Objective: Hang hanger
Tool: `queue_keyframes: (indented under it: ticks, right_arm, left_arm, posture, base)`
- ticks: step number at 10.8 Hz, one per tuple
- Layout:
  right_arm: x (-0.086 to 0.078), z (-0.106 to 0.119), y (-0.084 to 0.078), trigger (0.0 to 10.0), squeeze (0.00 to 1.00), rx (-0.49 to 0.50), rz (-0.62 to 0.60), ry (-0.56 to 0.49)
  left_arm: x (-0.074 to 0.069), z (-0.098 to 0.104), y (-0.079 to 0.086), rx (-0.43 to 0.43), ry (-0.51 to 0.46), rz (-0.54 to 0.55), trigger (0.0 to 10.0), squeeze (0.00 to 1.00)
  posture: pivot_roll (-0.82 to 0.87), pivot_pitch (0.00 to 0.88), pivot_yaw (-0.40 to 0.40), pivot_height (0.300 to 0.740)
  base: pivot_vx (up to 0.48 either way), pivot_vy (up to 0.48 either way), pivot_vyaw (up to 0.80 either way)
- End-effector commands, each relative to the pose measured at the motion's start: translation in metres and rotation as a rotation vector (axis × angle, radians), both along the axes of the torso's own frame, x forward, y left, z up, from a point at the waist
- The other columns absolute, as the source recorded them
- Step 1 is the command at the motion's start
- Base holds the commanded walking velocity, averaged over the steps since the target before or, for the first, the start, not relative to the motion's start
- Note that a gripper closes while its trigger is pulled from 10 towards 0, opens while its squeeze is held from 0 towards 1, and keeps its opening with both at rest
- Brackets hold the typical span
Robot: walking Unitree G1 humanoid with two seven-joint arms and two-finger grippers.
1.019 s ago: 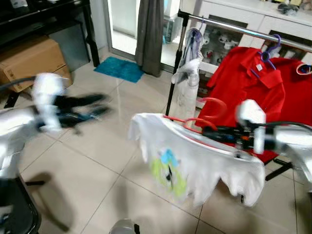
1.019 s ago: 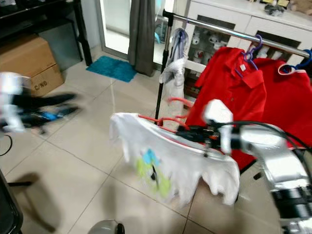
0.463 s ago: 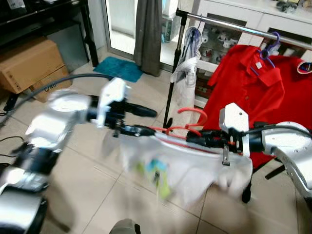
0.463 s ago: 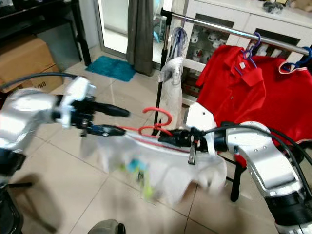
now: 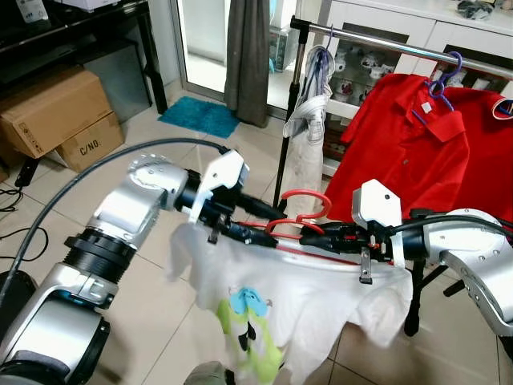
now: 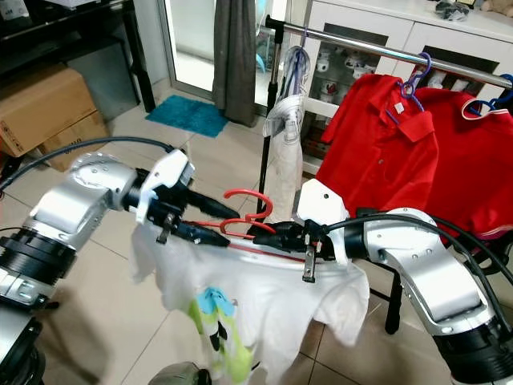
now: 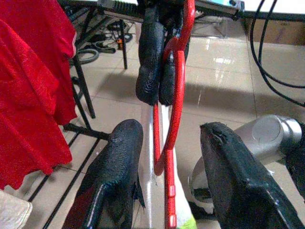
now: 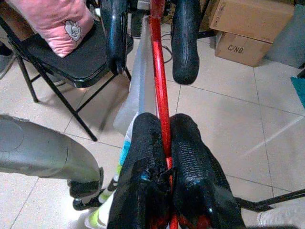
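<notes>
A red hanger (image 5: 300, 210) carrying a white T-shirt (image 5: 272, 297) with a blue and green print hangs in front of me. My right gripper (image 5: 303, 233) is shut on the hanger's bar just below the hook; its fingers (image 8: 186, 152) pinch the red bar. From the left, my left gripper (image 5: 271, 228) is open, with one finger on each side of the hanger's bar (image 7: 176, 95) and not closed on it. Behind stands the clothes rack's metal rail (image 5: 385, 44).
Red shirts (image 5: 409, 136) on a purple hanger fill the rail's right part, and a white cloth (image 5: 309, 120) hangs at its left post. Cardboard boxes (image 5: 52, 112), a blue mat (image 5: 196, 112) and a grey curtain (image 5: 244, 56) lie to the left. Below stands a black folding chair (image 8: 71, 62).
My left arm has swung in from the far left to the hanger, its open fingers now around the bar. The right gripper kept hold; the shirt swung and now hangs straighter.
</notes>
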State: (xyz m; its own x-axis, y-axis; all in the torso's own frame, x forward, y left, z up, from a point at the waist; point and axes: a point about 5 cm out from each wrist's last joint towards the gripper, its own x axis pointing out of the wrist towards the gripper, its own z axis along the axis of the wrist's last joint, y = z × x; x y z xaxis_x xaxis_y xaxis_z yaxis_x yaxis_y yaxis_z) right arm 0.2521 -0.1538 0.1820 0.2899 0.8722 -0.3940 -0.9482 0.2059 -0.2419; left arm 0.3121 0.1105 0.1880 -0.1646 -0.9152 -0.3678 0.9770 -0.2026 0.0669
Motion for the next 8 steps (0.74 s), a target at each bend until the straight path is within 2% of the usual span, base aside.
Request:
queue_keyframes:
  ticks: [1, 2, 4, 8]
  right_arm:
    - [-0.002, 0.003, 0.002, 10.0, 0.0, 0.0, 0.005, -0.021]
    - [-0.002, 0.003, 0.003, 10.0, 0.0, -0.001, 0.004, -0.019]
    - [-0.002, 0.002, 0.005, 10.0, 0.0, -0.001, 0.007, -0.017]
    - [-0.001, 0.002, 0.005, 10.0, 0.0, -0.004, 0.005, -0.019]
  left_arm:
    - [0.0, 0.001, -0.008, 0.015, -0.038, -0.022, 0.0, 0.0]
    - [0.003, -0.001, -0.014, 0.007, -0.099, -0.003, 0.0, 0.0]
    - [0.006, -0.004, -0.02, 0.011, -0.117, 0.014, 0.0, 0.0]
    - [0.009, -0.009, -0.019, 0.065, -0.192, 0.025, 0.0, 0.0]
  posture:
    - [0.15, 0.003, 0.016, 0.74]
    - [0.15, 0.004, 0.014, 0.74]
    - [0.15, 0.005, 0.01, 0.74]
    - [0.15, 0.005, 0.011, 0.74]
  base:
    - [0.0, 0.0, 0.0]
    - [0.0, 0.0, 0.0]
    - [0.0, 0.0, 0.0]
    - [0.0, 0.0, 0.0]
